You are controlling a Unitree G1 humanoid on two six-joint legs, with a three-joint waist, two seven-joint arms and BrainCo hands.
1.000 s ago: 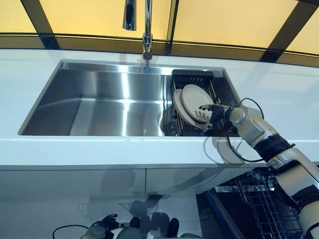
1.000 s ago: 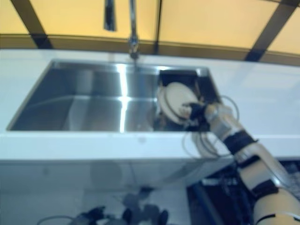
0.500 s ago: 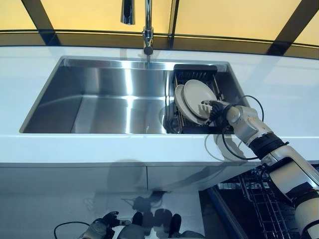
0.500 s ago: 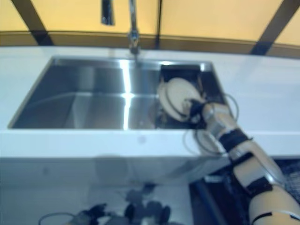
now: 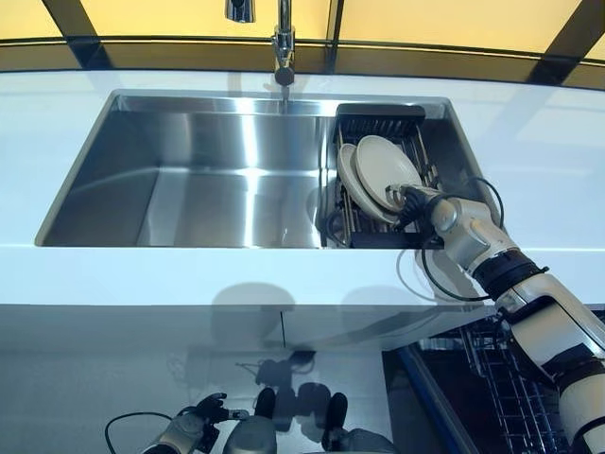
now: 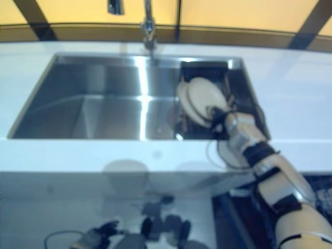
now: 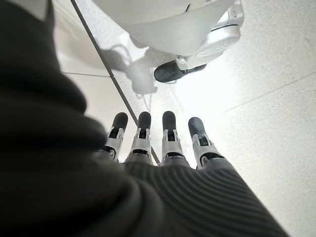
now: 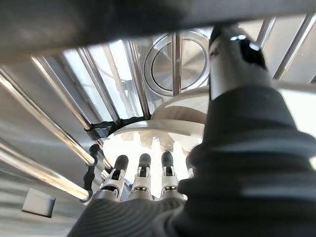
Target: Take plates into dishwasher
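Two cream plates stand on edge in a black wire rack [image 5: 380, 122] at the sink's right end. The front plate [image 5: 383, 175] leans on the rear plate [image 5: 346, 178]. My right hand [image 5: 416, 200] is at the front plate's lower right rim. In the right wrist view that plate's white rim [image 8: 170, 121] lies between my fingers [image 8: 141, 168] and my thumb [image 8: 236, 49]. The plate still rests in the rack. My left hand [image 5: 194, 430] hangs low near the floor, its fingers [image 7: 168, 131] straight and holding nothing.
The steel sink [image 5: 189, 189] is sunk in a white counter [image 5: 142, 279], with a faucet [image 5: 282, 43] at the back. An open dishwasher's wire rack [image 5: 510, 388] shows below the counter at lower right. A round drain [image 8: 173, 61] shows through the rack bars.
The camera has tilted, so the whole scene sits higher. My right hand has moved in from the plate's face to its lower right rim.
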